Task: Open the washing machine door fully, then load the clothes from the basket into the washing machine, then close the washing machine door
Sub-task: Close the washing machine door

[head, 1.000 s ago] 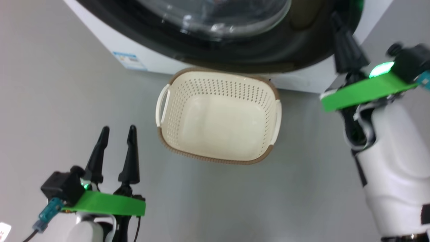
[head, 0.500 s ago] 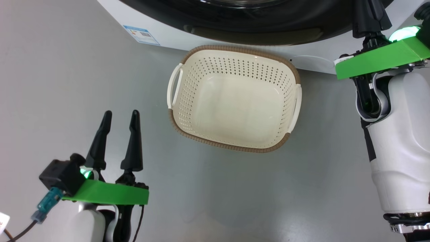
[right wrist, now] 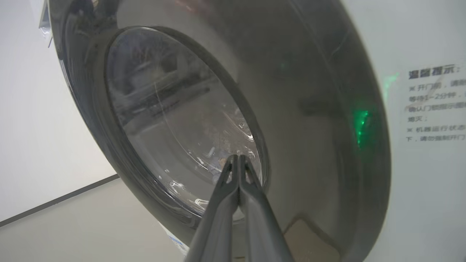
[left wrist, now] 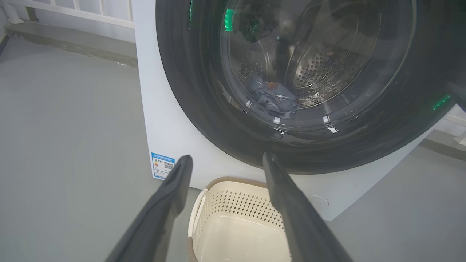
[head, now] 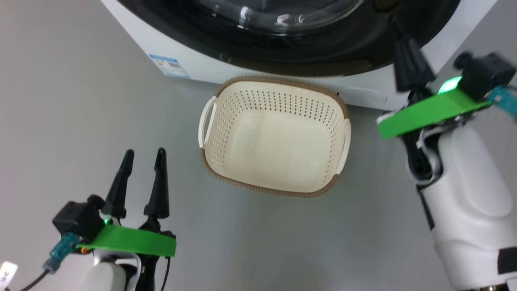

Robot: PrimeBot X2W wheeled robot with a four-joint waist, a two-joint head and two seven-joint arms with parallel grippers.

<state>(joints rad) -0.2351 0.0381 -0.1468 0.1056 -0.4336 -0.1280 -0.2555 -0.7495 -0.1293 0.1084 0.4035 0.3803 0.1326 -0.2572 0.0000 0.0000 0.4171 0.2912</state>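
The washing machine [head: 194,60] fills the top of the head view, and its glossy black door [head: 307,56] lies flat against its front. Through the glass, in the left wrist view, light blue clothes [left wrist: 271,96] lie inside the steel drum. The cream basket [head: 278,81] stands on the floor just below the door with nothing in it. My right gripper [head: 400,40] is shut and empty, its fingers up against the door's right edge; whether they touch it I cannot tell. In its own view the gripper [right wrist: 236,157] points at the door [right wrist: 309,109]. My left gripper [head: 144,152] hovers open, left of the basket.
Grey floor surrounds the basket and the machine. A small blue label [left wrist: 162,165] sits low on the machine's white front. White railings and a low ledge [left wrist: 72,40] stand behind the machine on its left. A printed notice [right wrist: 435,103] is on the white panel beside the door.
The head camera has swung, so the whole picture shifted and came back. The basket, the door and both grippers keep their places and states.
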